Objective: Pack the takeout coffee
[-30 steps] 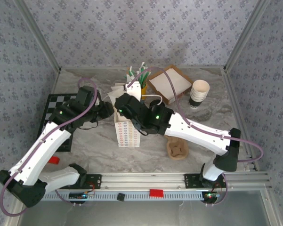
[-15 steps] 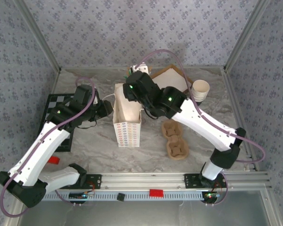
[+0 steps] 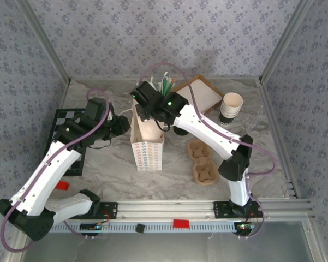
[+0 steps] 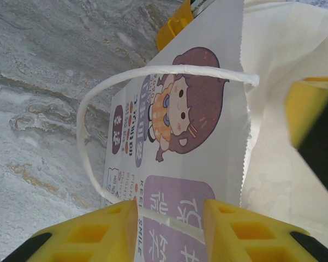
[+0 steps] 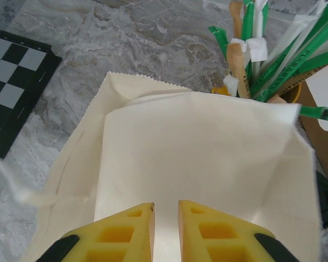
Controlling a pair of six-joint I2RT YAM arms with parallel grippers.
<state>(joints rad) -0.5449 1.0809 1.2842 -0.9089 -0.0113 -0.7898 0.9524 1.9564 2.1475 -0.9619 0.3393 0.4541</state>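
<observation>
Jaws on right gripper almost pressed together, thin slit left, nothing between them. It hangs over the open mouth of the bag. Left gripper fingers spread, tips at bag's printed side wall near the rim, handle cord running between them; no visible clamp. Bag upright on table. Cup carrier just right of it, cup stack back right, straws behind bag.

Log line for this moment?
left gripper: at bag side, grip unclear | right gripper: over open bag, jaws nearly shut, empty | cups: on table
</observation>
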